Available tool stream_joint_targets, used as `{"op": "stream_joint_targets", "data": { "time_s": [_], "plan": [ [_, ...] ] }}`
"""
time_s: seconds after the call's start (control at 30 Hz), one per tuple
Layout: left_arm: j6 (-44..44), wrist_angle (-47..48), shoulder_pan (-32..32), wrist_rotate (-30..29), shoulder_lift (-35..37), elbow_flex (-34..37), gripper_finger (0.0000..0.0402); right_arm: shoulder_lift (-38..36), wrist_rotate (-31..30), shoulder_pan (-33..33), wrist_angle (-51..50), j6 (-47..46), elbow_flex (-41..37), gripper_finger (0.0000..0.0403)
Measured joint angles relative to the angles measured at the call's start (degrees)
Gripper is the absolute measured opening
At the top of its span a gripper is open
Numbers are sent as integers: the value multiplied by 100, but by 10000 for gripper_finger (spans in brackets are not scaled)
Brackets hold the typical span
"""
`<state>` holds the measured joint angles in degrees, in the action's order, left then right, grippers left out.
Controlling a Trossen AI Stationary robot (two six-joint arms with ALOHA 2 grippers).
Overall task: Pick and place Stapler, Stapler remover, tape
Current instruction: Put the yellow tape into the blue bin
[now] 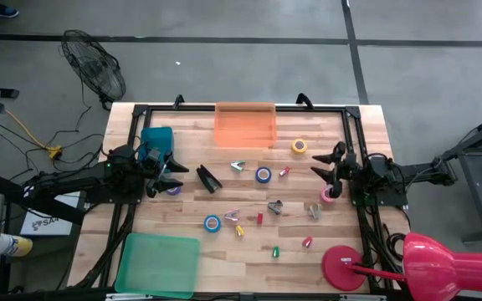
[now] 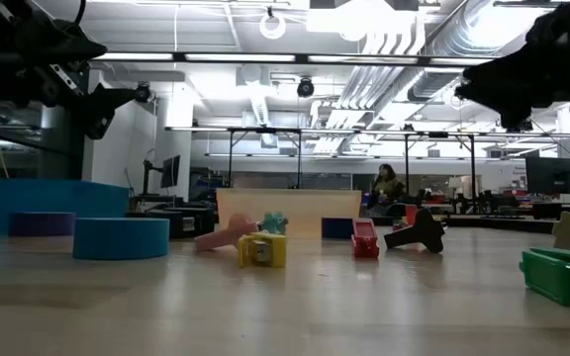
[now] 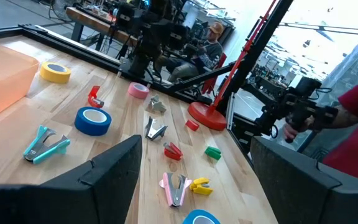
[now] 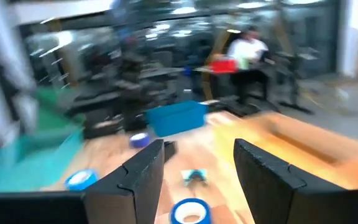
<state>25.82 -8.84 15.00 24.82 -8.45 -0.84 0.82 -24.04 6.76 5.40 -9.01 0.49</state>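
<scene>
The black stapler (image 1: pixel 208 178) lies on the table just right of my left gripper (image 1: pixel 167 171), which hovers open above a purple tape roll (image 1: pixel 174 189). Blue tape rolls (image 1: pixel 263 175) (image 1: pixel 212 223), a yellow one (image 1: pixel 299 145) and a pink one (image 1: pixel 328 195) lie flat on the wood. Claw-shaped staple removers lie between them: teal (image 1: pixel 238 165), pink (image 1: pixel 233 216) and silvery (image 1: pixel 275 206). My right gripper (image 1: pixel 329 163) is open in the air near the table's right edge, above and beside the pink roll. In its wrist view the right gripper (image 4: pixel 197 155) looks past a blue roll (image 4: pixel 191 211) toward the stapler (image 4: pixel 169 147).
An orange bin (image 1: pixel 244 124) stands at the far edge, a blue bin (image 1: pixel 156 142) at far left, and a green tray (image 1: pixel 157 263) at near left. A red lamp base (image 1: pixel 341 267) sits at near right. Small red, yellow and green pieces (image 1: pixel 275 250) are scattered mid-table.
</scene>
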Motion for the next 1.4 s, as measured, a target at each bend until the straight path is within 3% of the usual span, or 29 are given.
{"op": "stream_joint_targets", "data": {
  "time_s": [0.17,0.47,0.8,1.03,1.4],
  "plan": [
    [1,0,-1,0,1,0,295,69,-958,-4,-102,-1010,15,185],
    [2,0,-1,0,2,0,295,841,-1022,-4,-625,-1176,420,185],
    [0,0,-2,0,2,0,295,2389,-1289,-5,-2330,-2566,1336,185],
    [1,0,0,0,0,0,295,3696,-546,-475,-2767,-3260,1867,185],
    [2,2,-2,0,2,0,295,5563,1376,-2085,-2833,-3303,2537,185]
  ]
}}
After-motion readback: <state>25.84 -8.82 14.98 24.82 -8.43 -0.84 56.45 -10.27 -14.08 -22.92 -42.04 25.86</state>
